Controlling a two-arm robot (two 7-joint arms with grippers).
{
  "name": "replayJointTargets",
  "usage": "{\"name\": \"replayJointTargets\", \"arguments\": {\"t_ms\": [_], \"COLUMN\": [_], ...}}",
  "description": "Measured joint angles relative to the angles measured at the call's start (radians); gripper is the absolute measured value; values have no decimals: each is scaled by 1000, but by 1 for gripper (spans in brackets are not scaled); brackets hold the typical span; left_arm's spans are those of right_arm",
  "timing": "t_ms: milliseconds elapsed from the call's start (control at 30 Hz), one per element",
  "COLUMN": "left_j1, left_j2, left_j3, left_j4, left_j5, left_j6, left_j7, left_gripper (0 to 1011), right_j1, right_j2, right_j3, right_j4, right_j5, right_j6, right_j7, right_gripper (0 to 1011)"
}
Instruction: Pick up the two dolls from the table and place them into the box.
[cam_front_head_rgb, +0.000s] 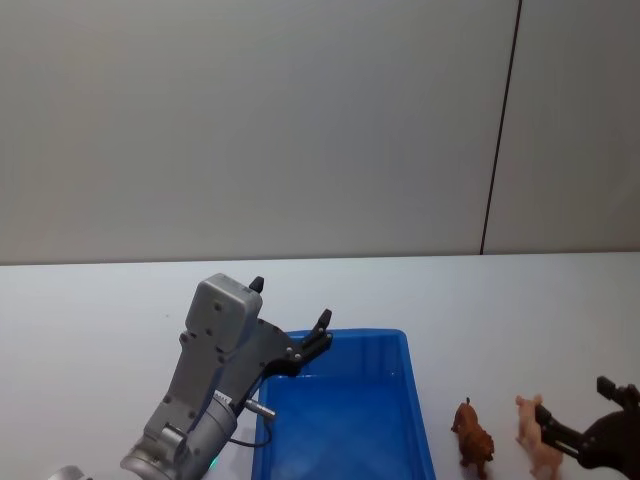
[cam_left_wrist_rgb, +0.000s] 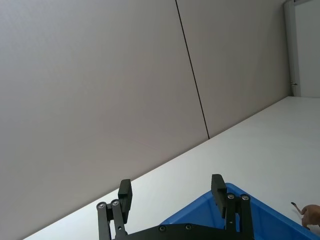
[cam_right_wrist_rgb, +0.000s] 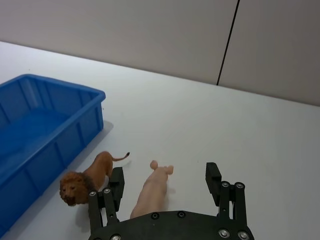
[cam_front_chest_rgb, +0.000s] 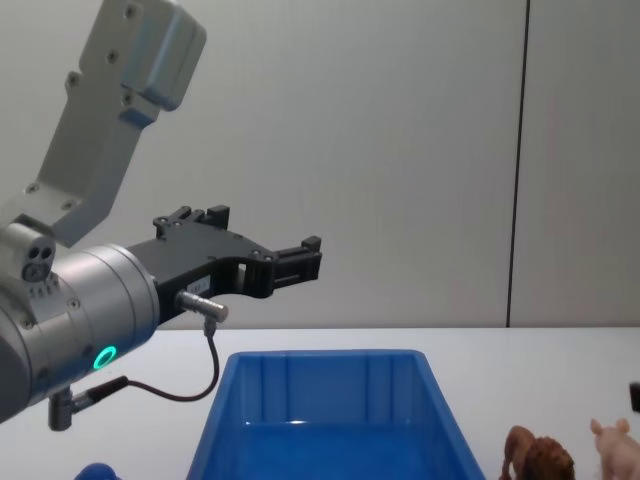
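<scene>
My right pincer (cam_right_wrist_rgb: 165, 174) is low at the bottom edge of the right wrist frame. Its two fingers are spread wide and grip nothing. The pink pig (cam_right_wrist_rgb: 152, 190) stands on the white counter (cam_right_wrist_rgb: 200, 125) with its body in the gap between them. Whether a finger touches the pig, I cannot tell. In the head view this pincer (cam_front_head_rgb: 575, 400) is in the lower right corner, and one black finger crosses in front of the pig (cam_front_head_rgb: 527, 420).

The brown lion (cam_right_wrist_rgb: 92, 175) stands just beside the pig, between it and the blue box (cam_right_wrist_rgb: 75, 140). In the head view the lion (cam_front_head_rgb: 473, 435) is near the box's right wall (cam_front_head_rgb: 420, 400) and apart from it.

My left pincer (cam_front_head_rgb: 290, 302) is in the lower centre-left of the head frame, over the box's far left corner. It is raised above the counter, also wide open and holding nothing.
</scene>
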Motion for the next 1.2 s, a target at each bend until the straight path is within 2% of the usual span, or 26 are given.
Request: {"name": "replayJointTargets", "arguments": {"t_ms": [867,967,1133,1167,1200], "left_j1": [0,0,0,0,0], "left_j2": [0,0,0,0,0], "left_j3": [0,0,0,0,0], "left_j4": [0,0,0,0,0], "left_j5": [0,0,0,0,0], "left_j6": [0,0,0,0,0], "left_j7": [0,0,0,0,0], "left_gripper": [1001,1001,1001,1001,1001], "right_j1": [22,25,36,37,41], "right_j2": [-46,-49,-59,-60,-63], "right_j3": [-34,-35,-39,-40,-41], "right_j4": [88,95,115,117,123], "right_j5": [-1,0,9,11,14], "right_j6": [90,95,109,111,114], "right_j7": [18,18,21,22,23], "right_gripper": [996,960,805,805,744]}}
